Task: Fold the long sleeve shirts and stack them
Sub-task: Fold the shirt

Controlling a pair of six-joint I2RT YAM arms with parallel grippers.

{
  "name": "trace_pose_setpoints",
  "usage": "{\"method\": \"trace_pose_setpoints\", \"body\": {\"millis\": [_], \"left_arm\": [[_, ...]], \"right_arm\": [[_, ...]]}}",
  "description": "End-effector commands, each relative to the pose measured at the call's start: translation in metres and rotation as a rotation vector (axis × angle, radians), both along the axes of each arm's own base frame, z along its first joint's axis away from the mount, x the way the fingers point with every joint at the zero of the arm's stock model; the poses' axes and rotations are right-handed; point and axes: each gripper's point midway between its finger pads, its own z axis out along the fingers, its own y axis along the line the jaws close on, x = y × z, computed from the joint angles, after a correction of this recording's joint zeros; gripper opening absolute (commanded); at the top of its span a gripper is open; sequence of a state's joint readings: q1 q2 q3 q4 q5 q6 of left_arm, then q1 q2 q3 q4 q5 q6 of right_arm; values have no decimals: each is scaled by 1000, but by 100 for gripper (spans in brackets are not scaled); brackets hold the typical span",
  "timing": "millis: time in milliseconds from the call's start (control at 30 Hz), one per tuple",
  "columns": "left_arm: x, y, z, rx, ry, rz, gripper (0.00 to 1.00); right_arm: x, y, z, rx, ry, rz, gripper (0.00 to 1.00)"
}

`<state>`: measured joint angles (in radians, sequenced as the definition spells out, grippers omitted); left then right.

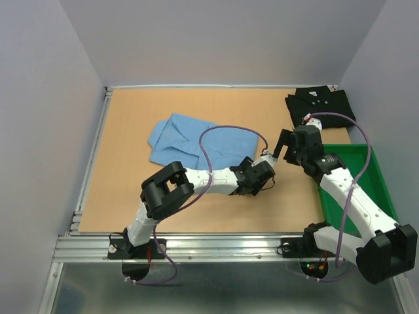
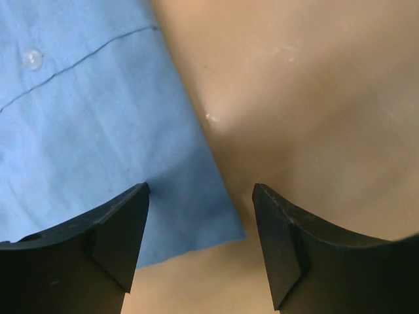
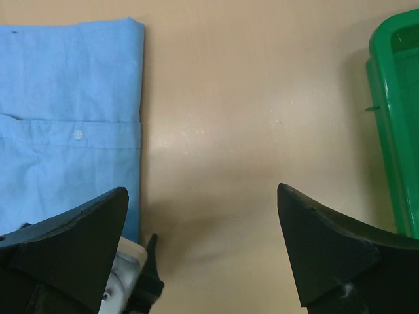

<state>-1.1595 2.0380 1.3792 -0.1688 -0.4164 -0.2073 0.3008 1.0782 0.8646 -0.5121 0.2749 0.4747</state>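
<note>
Tan table (image 1: 131,196), blue shirt (image 2: 85,131) corner below left hand (image 2: 200,193), seemingly untouched

The left arm (image 1: 196,175) and the right arm (image 1: 357,203) are showing white link shells broken up by chunky black joint housings. A thin purple cable (image 1: 226,129) is running in loops along each arm. The near bases (image 1: 134,247) are showing black, and small coloured lights (image 1: 314,267) are glowing at the right one. The left gripper (image 2: 200,193) and the right gripper (image 3: 203,193) are showing matte black, wedge-shaped fingers (image 3: 327,242) with bevelled inner faces.
</note>
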Motion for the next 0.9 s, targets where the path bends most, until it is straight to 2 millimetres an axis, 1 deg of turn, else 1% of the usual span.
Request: {"method": "trace_pose_setpoints", "body": {"millis": [0,33,100,133,167,200,233,267,300,333,367,400,467,500,533,567,600,667,700,733,767,800,833,867], "left_arm": [[-2,-9,2,13,-37,-26,73],[-3,-6,-5,24,-30,-24,70],[-6,-3,-11,26,-18,-18,65],[-7,0,-15,32,-14,-10,58],[-8,2,-17,36,-12,-6,54],[-7,4,-17,34,-11,-3,49],[-7,5,-13,25,-15,6,40],[-6,7,-11,23,-17,14,36],[-5,8,-9,13,-18,24,29],[-3,9,-2,-5,-23,35,14],[2,14,2,-21,-21,58,11],[5,17,4,-28,-19,71,5],[9,26,3,-32,-16,101,4],[16,32,4,-35,-17,122,4],[17,34,9,-46,-20,129,0],[18,38,8,-48,-16,135,0],[19,40,10,-53,-14,140,0],[20,40,21,-83,-15,141,0],[19,39,31,-110,-19,142,0],[17,36,37,-136,-11,131,0],[15,34,43,-158,-7,123,0],[14,31,56,-197,-10,117,0],[11,29,60,-219,0,106,0],[11,28,64,-234,0,104,0]], "right_arm": [[4,-4,13,25,-63,-40,100],[4,-4,13,26,-61,-42,100],[4,-5,11,32,-55,-48,100],[5,-4,10,38,-53,-49,100],[5,-4,10,43,-51,-51,100],[5,-5,9,45,-49,-54,100],[6,-5,9,49,-49,-58,100],[6,-6,7,57,-41,-63,100],[7,-5,7,62,-40,-63,100],[7,-5,6,66,-37,-61,100],[9,-4,5,83,-34,-62,100],[10,-4,5,92,-32,-62,100],[12,1,5,132,-33,-50,100],[13,0,3,146,-29,-54,100],[14,1,3,160,-29,-51,100],[14,7,0,195,-24,-34,100],[15,8,0,214,-25,-31,100],[17,15,-5,263,-26,-13,100],[16,25,-5,323,-19,14,100],[20,32,-4,359,-40,33,100],[15,45,-10,430,-13,61,100],[14,51,-14,469,-4,73,100],[20,58,-10,513,-31,91,100],[18,70,-14,587,1,106,100]]}}
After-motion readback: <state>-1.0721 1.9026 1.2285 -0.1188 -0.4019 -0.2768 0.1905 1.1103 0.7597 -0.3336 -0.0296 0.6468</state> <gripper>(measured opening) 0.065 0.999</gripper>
